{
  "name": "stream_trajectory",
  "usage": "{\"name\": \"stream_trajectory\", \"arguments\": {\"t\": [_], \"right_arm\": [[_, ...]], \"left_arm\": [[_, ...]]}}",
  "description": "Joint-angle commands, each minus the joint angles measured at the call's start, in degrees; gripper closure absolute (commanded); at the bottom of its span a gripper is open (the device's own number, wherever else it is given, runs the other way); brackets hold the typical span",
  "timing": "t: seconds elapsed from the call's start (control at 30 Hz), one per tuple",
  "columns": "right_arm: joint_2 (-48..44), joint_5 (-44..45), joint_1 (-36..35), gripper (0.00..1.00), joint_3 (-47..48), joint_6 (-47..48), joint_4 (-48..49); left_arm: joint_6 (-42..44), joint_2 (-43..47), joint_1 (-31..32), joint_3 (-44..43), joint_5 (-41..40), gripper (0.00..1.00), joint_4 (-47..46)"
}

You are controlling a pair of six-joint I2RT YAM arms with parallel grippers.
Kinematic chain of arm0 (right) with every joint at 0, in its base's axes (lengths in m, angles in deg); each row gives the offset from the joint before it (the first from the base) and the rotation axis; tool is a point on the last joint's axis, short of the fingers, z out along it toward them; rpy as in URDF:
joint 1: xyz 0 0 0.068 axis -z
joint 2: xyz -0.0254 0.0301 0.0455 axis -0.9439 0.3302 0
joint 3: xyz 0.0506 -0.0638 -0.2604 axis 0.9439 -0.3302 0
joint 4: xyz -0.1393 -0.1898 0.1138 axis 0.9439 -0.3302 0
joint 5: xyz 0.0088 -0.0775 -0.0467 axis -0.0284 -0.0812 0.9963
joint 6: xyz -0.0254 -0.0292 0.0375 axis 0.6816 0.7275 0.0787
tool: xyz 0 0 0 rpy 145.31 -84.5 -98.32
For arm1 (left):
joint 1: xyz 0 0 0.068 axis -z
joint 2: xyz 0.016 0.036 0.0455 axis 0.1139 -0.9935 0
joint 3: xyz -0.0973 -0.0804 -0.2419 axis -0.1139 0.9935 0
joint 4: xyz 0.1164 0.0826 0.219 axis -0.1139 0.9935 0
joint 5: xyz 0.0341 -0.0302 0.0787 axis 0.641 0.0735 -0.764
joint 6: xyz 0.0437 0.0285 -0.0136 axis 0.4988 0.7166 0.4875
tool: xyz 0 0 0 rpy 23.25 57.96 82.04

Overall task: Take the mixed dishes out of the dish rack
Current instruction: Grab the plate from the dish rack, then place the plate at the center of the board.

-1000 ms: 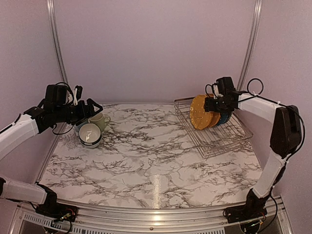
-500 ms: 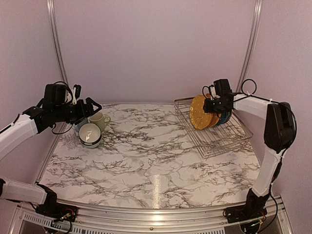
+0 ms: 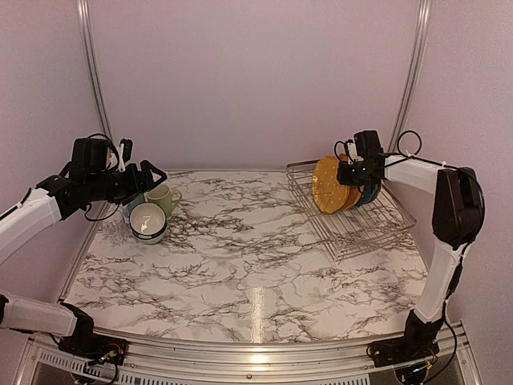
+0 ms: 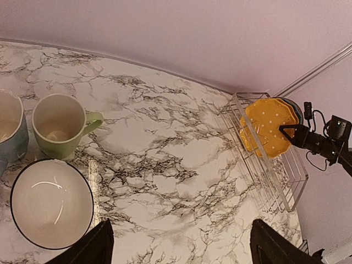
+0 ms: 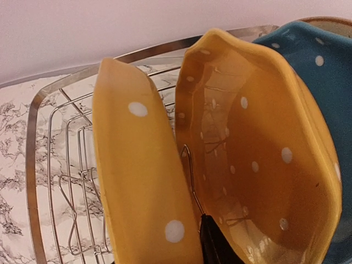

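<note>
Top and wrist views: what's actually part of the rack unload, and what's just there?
Job: dish rack; front yellow plate, second yellow plate and blue plate standing in it; white bowl, pale-green mug and light-blue mug already out, left side.

Just there: marble table, back wall, frame rails.

Dotted plates (image 3: 330, 184) stand upright in the wire rack (image 3: 377, 228); bowl (image 3: 147, 222), green mug (image 3: 163, 198), blue mug (image 4: 11, 132) outside.
</note>
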Motion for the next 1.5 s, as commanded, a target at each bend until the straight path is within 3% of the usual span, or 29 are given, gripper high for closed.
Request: {"name": "stream_trajectory", "arguments": {"t": [0.0,0.27,0.47,0.7,1.23,1.47], "right_arm": [[0.0,-2.1,0.0,0.74,2.8,-0.2,0.9],[-2.8,-1.2,-0.1,0.94,3.5,0.5,-0.4],[-4.6,-0.6,-0.2,1.00,5.5,1.1,-1.9],[-5.7,4.8,-1.9,1.00,9.5,3.8,-5.5],[-6.6,35.8,-12.3,1.00,15.5,15.6,-9.8],[-9.2,39.6,-13.5,1.00,17.8,18.1,-10.4]], "left_arm": [[0.3,1.4,0.2,-0.1,-0.4,0.12,1.1],[0.0,1.1,0.3,0.3,0.0,0.12,0.5],[-0.1,1.2,0.5,0.2,0.0,0.12,0.3],[-0.3,1.1,0.6,0.5,-0.2,0.12,0.2],[-0.4,0.8,0.9,0.5,-0.1,0.12,-0.2],[-0.9,0.7,1.1,0.4,0.3,0.12,-0.4]]}}
